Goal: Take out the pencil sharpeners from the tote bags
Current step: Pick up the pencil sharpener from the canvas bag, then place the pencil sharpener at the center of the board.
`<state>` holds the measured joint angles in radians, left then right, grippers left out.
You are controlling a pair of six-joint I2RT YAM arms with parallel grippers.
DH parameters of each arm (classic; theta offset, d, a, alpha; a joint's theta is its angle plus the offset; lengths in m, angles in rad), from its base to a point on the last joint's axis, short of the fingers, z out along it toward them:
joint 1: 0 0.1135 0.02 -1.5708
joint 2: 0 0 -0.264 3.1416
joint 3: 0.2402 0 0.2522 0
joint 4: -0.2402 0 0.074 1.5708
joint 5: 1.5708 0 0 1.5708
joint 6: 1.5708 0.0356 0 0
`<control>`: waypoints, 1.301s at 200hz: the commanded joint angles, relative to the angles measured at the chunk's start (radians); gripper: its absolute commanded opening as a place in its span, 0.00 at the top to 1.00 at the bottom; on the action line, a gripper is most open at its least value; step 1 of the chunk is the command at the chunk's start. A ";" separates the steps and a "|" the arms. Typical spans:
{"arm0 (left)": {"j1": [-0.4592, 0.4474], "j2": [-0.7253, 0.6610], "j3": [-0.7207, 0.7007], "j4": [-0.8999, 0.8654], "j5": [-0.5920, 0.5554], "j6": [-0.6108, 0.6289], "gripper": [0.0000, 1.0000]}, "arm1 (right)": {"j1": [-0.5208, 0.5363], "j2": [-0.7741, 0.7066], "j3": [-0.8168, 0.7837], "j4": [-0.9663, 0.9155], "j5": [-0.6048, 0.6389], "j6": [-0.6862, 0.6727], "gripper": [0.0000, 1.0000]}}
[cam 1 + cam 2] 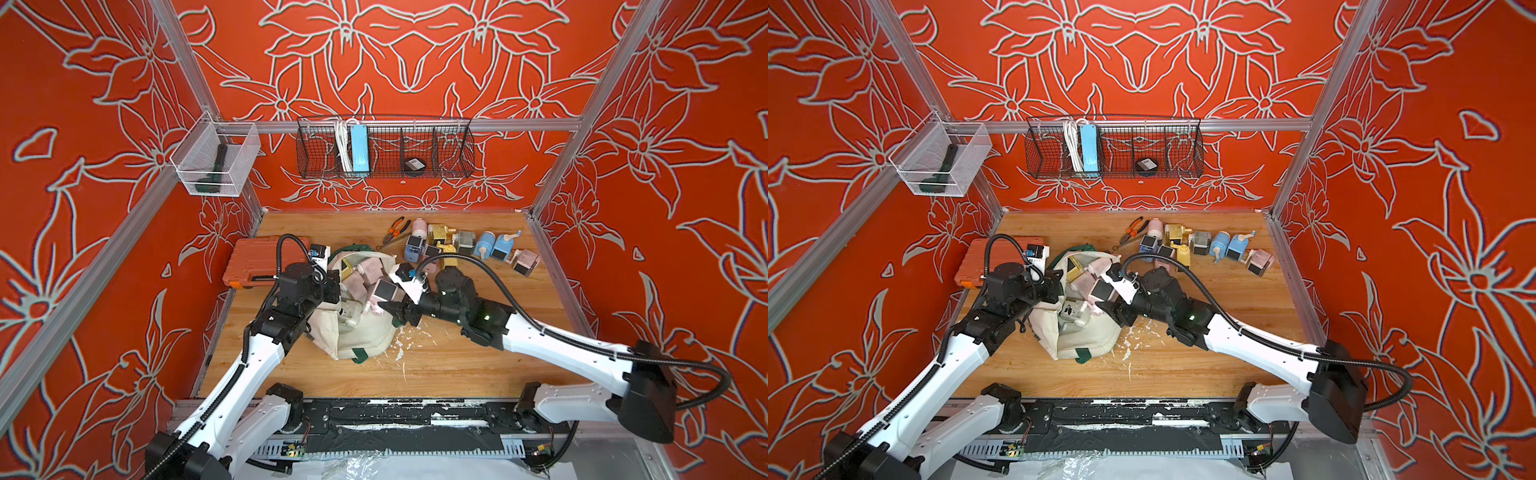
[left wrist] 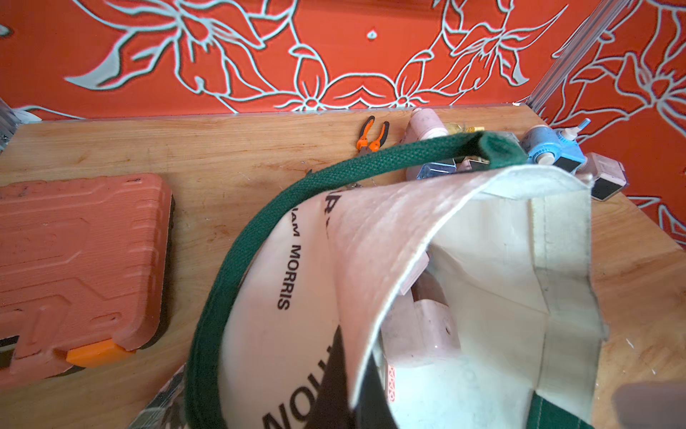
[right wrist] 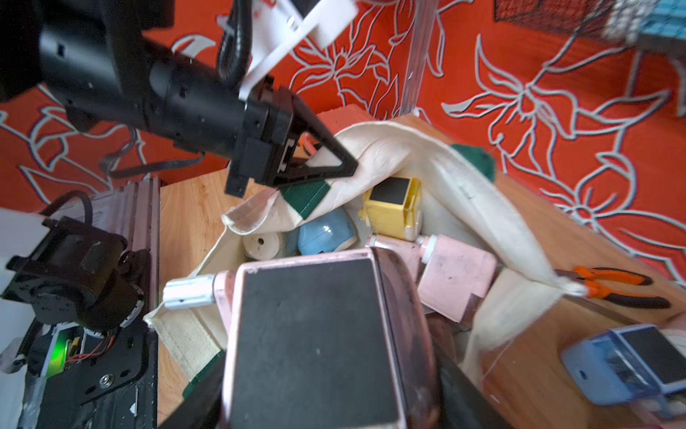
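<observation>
- Right gripper is holding a pink sharpener between its two fingers, right at the mouth of the tote bag.
- Left gripper is pinching the bag's rim tight, next to the green strap. I think it is keeping the mouth open so the other arm can reach in.
- More sharpeners are lying inside the bag, with a yellow one and a blue one among them.
- Another group of sharpeners is sitting at the back of the table, close beside the bag. The pink one is likely going there.
</observation>
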<state>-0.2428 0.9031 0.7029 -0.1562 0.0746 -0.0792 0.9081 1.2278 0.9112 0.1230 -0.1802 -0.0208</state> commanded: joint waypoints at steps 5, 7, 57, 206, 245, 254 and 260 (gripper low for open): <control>-0.006 -0.009 -0.011 -0.014 0.019 -0.010 1.00 | -0.066 -0.048 -0.005 0.001 0.056 0.035 0.67; -0.006 -0.009 -0.011 -0.015 0.019 -0.010 1.00 | -0.071 -0.048 -0.004 -0.002 0.058 0.039 0.67; -0.006 -0.010 -0.011 -0.014 0.023 -0.011 1.00 | -0.246 -0.088 0.021 -0.062 0.168 0.106 0.69; -0.006 -0.009 -0.012 -0.011 0.032 -0.013 1.00 | -0.654 0.162 0.057 -0.260 0.452 0.139 0.70; -0.007 -0.009 -0.011 -0.010 0.039 -0.011 1.00 | -0.713 0.253 0.058 -0.204 0.305 0.012 0.73; -0.009 -0.010 -0.013 -0.009 0.038 -0.011 1.00 | -0.715 0.277 0.064 -0.202 0.269 -0.019 0.72; -0.009 -0.009 -0.014 -0.008 0.040 -0.012 1.00 | -0.716 0.296 0.081 -0.222 0.249 -0.036 0.72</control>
<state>-0.2432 0.9031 0.7029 -0.1555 0.0917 -0.0792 0.2066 1.4788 0.9676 -0.1341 0.1898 0.0486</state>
